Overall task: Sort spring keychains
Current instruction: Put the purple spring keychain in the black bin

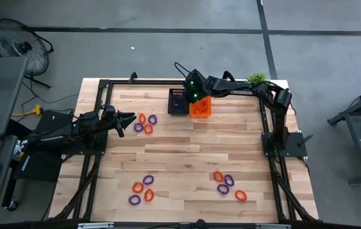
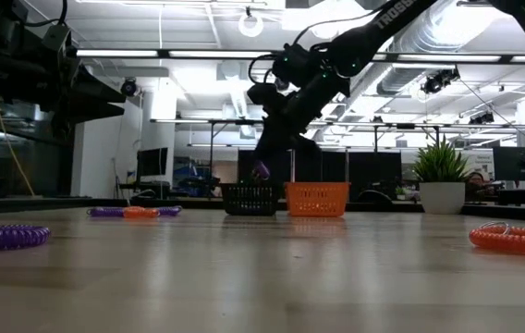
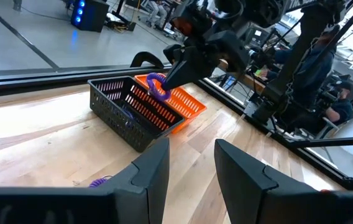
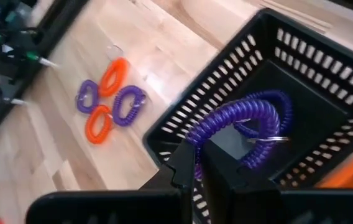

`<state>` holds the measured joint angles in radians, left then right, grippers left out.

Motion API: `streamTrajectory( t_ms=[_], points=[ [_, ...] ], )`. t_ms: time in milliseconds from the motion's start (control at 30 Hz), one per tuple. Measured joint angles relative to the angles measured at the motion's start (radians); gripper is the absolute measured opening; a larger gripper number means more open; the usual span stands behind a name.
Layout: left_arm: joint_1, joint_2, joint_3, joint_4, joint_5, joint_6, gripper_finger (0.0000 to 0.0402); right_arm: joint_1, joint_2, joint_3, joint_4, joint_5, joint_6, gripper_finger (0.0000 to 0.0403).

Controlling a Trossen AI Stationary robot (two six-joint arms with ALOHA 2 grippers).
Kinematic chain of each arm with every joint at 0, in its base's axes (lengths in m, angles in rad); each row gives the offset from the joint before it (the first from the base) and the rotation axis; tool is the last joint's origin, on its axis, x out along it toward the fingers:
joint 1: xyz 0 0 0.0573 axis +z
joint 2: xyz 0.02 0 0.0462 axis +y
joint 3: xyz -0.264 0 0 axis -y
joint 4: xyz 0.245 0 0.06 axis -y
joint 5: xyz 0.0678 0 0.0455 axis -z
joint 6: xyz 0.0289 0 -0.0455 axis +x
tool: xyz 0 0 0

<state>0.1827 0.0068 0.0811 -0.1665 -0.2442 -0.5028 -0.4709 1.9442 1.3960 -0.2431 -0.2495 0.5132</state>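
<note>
My right gripper (image 4: 196, 155) is shut on a purple spring keychain (image 4: 238, 121) just above the black slotted basket (image 1: 178, 102). That basket stands at the table's far middle, with the orange basket (image 1: 200, 107) right beside it. Other orange and purple keychains lie flat on the table in three clusters: near the left gripper (image 1: 146, 122), near left (image 1: 141, 189) and near right (image 1: 228, 184). My left gripper (image 3: 192, 168) waits open and level at the table's left side, holding nothing. My right gripper pinches one side of the purple coil loop (image 4: 209, 129) between its two fingers, which slant down from the table's right toward the black basket. The loop hangs below the fingertips (image 3: 156, 86) over the basket's open top; whether it touches the basket's floor does not show.
The dark frame rails (image 1: 104, 89) run around the table's edges. A potted plant (image 1: 257, 78) stands at the far right corner. Bare wood lies in the table's middle between the clusters.
</note>
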Motion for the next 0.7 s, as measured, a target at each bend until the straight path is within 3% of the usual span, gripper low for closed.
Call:
streamTrajectory(
  t_ms=[367,700],
  points=[
    [0.000,0.000,0.000,0.000,0.000,0.000,0.0126,0.000,0.000,0.000,-0.037,0.019,-0.029,0.0020],
    [0.000,0.000,0.000,0.000,0.000,0.000,0.0126,0.000,0.000,0.000,-0.038,0.013,-0.043,0.0098]
  ],
)
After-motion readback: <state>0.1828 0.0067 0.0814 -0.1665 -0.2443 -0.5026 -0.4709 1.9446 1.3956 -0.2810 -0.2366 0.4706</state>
